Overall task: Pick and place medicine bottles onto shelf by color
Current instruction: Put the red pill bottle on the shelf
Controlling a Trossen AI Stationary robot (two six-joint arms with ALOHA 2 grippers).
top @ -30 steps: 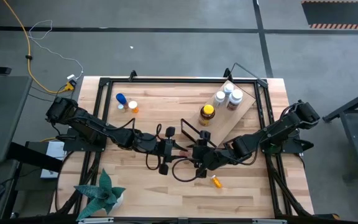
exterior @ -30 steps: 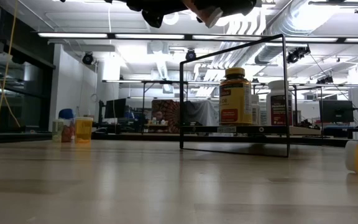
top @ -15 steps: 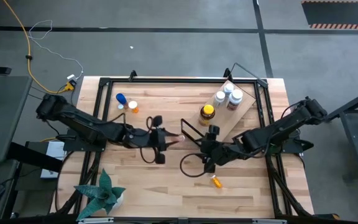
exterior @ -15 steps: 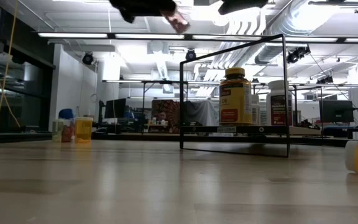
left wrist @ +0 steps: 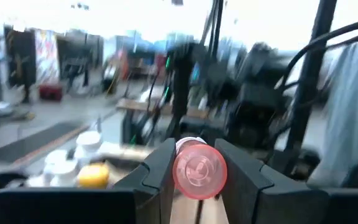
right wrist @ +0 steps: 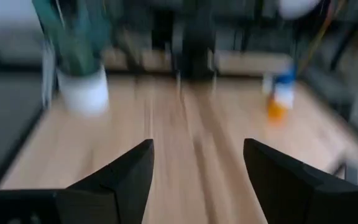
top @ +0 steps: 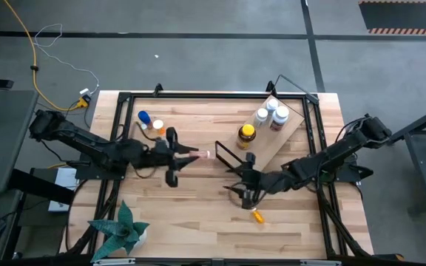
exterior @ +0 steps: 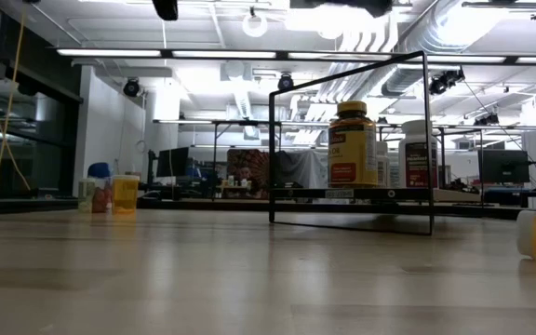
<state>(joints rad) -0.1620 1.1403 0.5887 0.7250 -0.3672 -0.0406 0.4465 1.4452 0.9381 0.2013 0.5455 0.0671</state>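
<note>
My left gripper [top: 195, 154] hangs above the table's left-centre, shut on a small pink bottle [left wrist: 199, 169]. My right gripper [right wrist: 197, 180] stands open over the table's middle [top: 237, 189] with nothing between its fingers. The shelf [top: 281, 138] lies slanted at the far right. An amber bottle with a yellow cap [top: 246, 135] and three white bottles [top: 271, 114] stand on its board. A blue bottle [top: 143, 118] and a small orange one [top: 157, 127] stand on the table at the far left. Another small orange bottle [top: 257, 216] lies on its side near the right gripper. My left gripper pinches the pink bottle's round sides [left wrist: 178, 171] between its two fingers [left wrist: 157, 171]. The fingers come about level from the table's left. The bottle lies along them, its round end [top: 204, 154] sticking out past the fingertips toward the right. It is lifted clear of the table.
The shelf's black wire frame [top: 228, 154] stands up between the two grippers. A potted plant [top: 123, 230] sits at the near left corner. A black frame [top: 124, 100] runs round the tabletop. Bare wood lies between the left bottles and the shelf.
My left gripper has drawn away from the right gripper toward the table's left and far edge, rising and tipping up to about level, with the pink bottle still between its fingers. My right gripper has pulled back a little and tipped up toward level.
</note>
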